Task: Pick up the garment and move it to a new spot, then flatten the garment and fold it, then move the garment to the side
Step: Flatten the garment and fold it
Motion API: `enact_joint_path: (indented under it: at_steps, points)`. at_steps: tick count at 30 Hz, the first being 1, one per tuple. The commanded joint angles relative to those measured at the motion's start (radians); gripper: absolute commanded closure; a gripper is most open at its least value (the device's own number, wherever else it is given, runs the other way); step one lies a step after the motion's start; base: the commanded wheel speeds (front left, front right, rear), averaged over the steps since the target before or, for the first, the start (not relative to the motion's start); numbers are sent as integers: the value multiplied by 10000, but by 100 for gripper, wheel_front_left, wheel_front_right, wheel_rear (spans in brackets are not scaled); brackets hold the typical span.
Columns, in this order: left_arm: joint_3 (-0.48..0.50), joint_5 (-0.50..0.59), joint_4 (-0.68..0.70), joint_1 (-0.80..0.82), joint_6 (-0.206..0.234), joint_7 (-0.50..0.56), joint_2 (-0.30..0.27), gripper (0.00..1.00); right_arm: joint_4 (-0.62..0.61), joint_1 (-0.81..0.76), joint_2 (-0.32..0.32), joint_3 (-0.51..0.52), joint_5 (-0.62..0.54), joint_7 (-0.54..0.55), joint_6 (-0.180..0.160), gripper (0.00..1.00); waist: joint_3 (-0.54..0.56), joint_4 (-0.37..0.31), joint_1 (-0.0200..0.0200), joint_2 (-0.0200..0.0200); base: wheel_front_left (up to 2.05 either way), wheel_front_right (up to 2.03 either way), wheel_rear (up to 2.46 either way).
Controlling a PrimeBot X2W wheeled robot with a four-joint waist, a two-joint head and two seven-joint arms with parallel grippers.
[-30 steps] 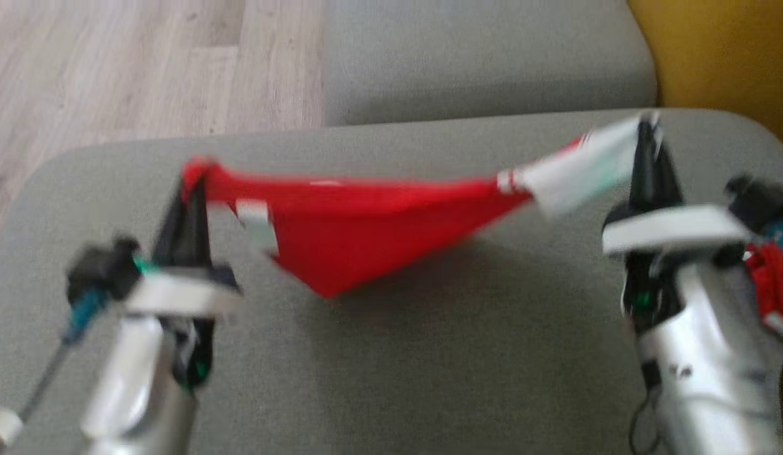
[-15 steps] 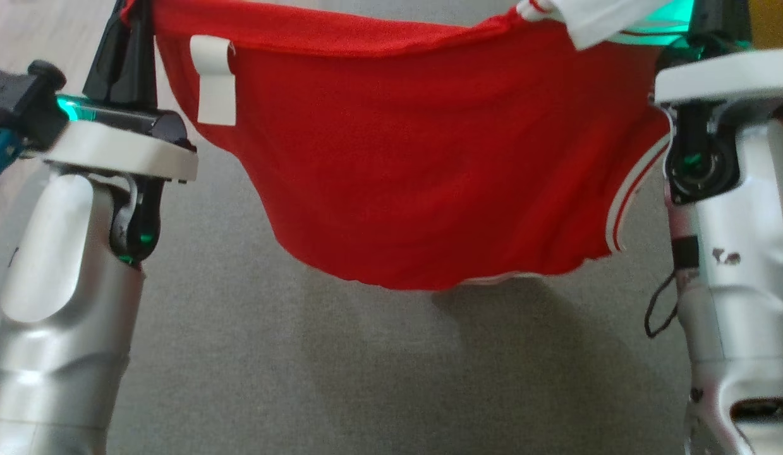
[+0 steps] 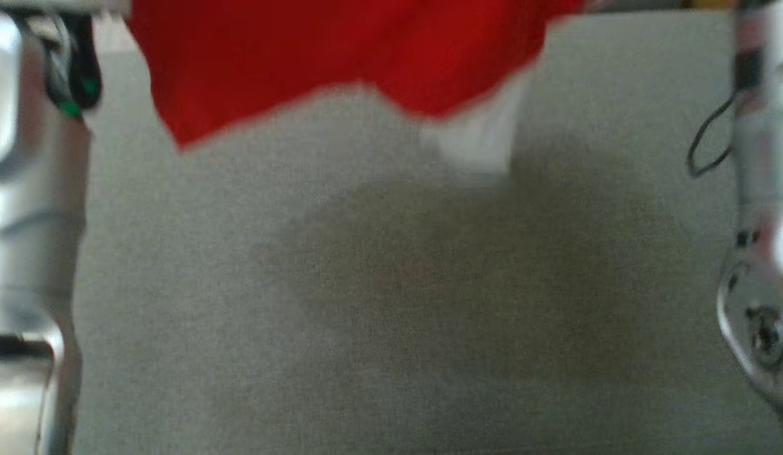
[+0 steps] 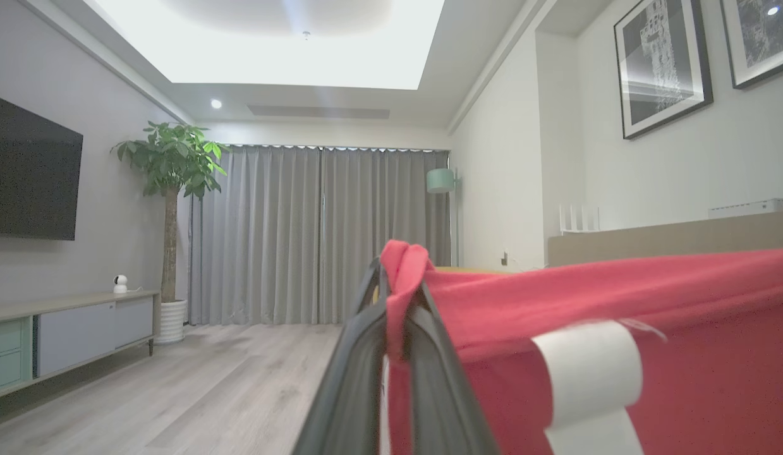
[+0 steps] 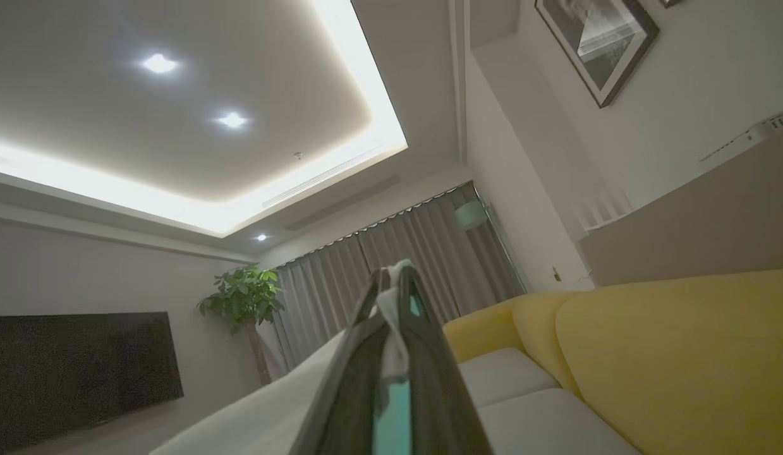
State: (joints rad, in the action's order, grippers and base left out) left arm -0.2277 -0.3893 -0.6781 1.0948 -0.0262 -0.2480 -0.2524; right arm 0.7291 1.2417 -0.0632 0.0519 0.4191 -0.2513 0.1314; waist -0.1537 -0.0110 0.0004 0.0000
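**Red garment point(image 3: 334, 57) strung up between the two arms**

Standing right next to it. Both arms are raised and the garment hangs between them like washing on a line, above the grey cushion point(image 3: 239, 354). There's a soft shadow on the upholstery underneath. The head view is pretty blurry, but you can make out the red body across the top and a white part point(image 3: 479, 142) dangling at the lower edge. I can't tell whether that bit touches the cushion. The left forearm point(image 3: 24, 202) and right forearm point(image 3: 761, 126) frame the sides of that view.

On the left gripper point(image 4: 397, 278) the jaws are clenched on a bunched red corner, and a little of it pokes out past the fingertips. From there the cloth runs off taut across its wrist view, with a white tag point(image 4: 587, 373) sitting near the grip.

On the right gripper point(image 5: 395, 275) the jaws are clamped too, on a pinch of white fabric with a bit of teal in it. That looks like the garment's pale end.

Around it is a normal living room:
- grey curtains point(image 4: 315, 234)
- a potted plant point(image 4: 170, 164) in the corner
- a TV point(image 4: 31, 177) on the wall
- a wood floor point(image 4: 208, 392)
- a yellow sofa point(image 5: 669, 354) just beside the right arm
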Motion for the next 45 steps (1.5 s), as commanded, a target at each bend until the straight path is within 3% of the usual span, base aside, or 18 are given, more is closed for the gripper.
enact_joint_path:
  at_steps: [1, 5, 10, 17, 23, 29, 35, 45]
  points:
    - [374, 102, 173, 563, 90, -79, -437, 100, -426, 523, 128, 112, -182, -96, -7, 100, -446, -31, -4, 0, 0, 0, 0]
    - [994, 427, 823, 1354, 142, -130, -395, 100, -1117, 1040, 128, 1016, -585, -101, -7, 100, -907, -12, -4, 0, 0, 0, 0]
    - [1950, 616, 1272, 17, -301, -135, 151, 100, -2005, -159, 129, 1130, -431, -103, -7, 100, -1277, 33, -4, 0, 0, 0, 0]
    - [2700, 469, 383, -3713, -771, -136, 1336, 100, -2621, -4353, 129, 87, 992, -104, -7, 100, -781, 45, -4, 0, 0, 0, 0]
    - [2660, 526, -542, -6505, -964, -136, 1898, 100, -2709, -8157, 82, -1021, 1872, -104, -7, 100, -46, -91, -4, 0, 0, 0, 0]
    - [2821, -437, -580, -8327, -1013, -137, 2014, 100, -2765, -10794, -233, -2236, 2316, -104, -7, 100, 920, -297, -4, 0, 0, 0, 0]
    - [2946, -1719, -221, -9596, -819, -137, 2019, 100, -2798, -12046, -250, -2386, 2811, -104, -7, 100, 1559, -386, -4, 0, 0, 0, 0]
    - [2336, -2058, 471, -11131, -876, -137, 2021, 100, -3316, -13265, -321, -2398, 3451, -104, -7, 100, 2167, -129, -4, 0, 0, 0, 0]
